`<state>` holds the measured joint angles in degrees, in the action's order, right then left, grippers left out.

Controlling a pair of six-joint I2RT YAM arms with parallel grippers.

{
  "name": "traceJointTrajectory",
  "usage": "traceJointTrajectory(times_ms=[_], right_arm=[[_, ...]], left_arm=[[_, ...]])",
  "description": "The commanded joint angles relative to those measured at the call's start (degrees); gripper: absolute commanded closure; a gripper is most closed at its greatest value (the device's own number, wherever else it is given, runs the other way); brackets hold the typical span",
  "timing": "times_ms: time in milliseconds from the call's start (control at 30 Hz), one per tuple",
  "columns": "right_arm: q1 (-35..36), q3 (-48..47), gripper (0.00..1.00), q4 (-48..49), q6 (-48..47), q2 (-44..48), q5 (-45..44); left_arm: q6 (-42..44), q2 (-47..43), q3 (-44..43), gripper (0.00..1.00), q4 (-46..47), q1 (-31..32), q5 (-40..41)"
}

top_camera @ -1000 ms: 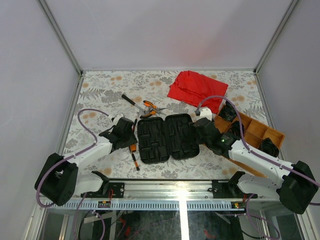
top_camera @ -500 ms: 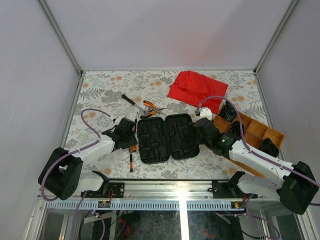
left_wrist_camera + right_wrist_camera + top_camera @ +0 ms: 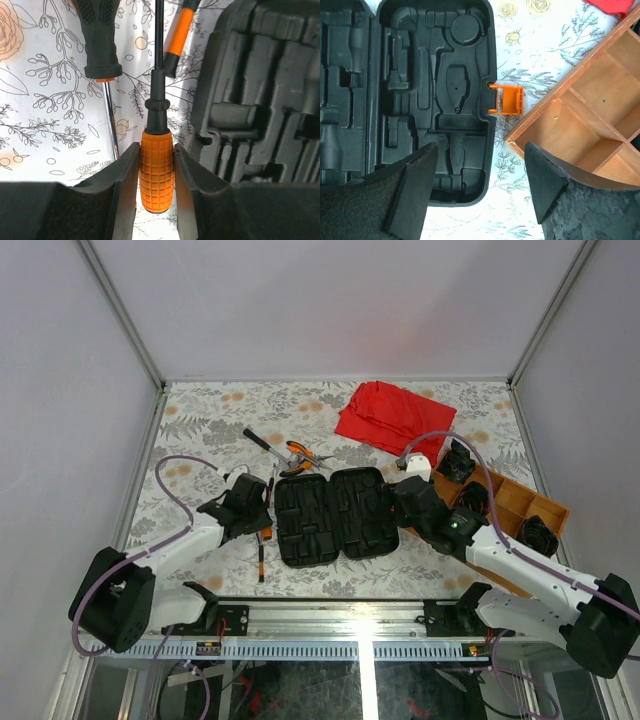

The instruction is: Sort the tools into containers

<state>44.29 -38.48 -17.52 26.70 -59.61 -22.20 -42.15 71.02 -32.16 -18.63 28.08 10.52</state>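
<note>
Orange ribbed plastic fills the middle of the left wrist view. It is the handle of a slim screwdriver (image 3: 156, 175), lying on the flower-patterned table (image 3: 45, 125) just left of the open black tool case (image 3: 260, 100). The left pincer (image 3: 156, 148) has its two fingers (image 3: 125, 195) pressed to either side of that handle, narrowed to its width, with no gap visible.

Several things could spoil this pick. The hold sits at the butt end of the handle, so the long shaft ahead may droop or swivel in the grip once lifted. A black-handled driver (image 3: 100, 35) lies just beside it, its bare shaft running close to one finger, and could be nudged or dragged along. The case wall stands just beside the other finger and might catch it. The moulded slots look narrow, so a tilted tool would likely fail to seat.

From above, the left arm reaches from its base at the near left edge forward and inward, with the wrist low at the case's left side. The right arm stretches inward from the near right. The right pincer (image 3: 480, 147) is spread wide and holds nothing. It is poised over the case's right rim by the orange latch (image 3: 506, 100), next to a wooden tray (image 3: 580, 115). Pliers (image 3: 300, 453) lie beyond the case, unsorted.
</note>
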Motion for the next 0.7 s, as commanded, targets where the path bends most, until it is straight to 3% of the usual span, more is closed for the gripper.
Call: traceJointTrajectory(times_ms=[0,367,667], right_arm=[[-0.11,0.05,0.22,0.28,1.56,3.5,-3.78],[-0.1,1.45,0.14,2.28,3.13,9.12,-4.74],[-0.16,1.61,0.13,3.39,3.47,7.65,-2.12]], left_arm=[[1.77,-4.16,-2.58,0.86,-0.26,-0.21,2.14],[4.6,-12.05,-2.96,0.89,-0.4,-0.21,0.27],[4.17,-10.67,-2.2,0.87,1.25,-0.26,-2.38]])
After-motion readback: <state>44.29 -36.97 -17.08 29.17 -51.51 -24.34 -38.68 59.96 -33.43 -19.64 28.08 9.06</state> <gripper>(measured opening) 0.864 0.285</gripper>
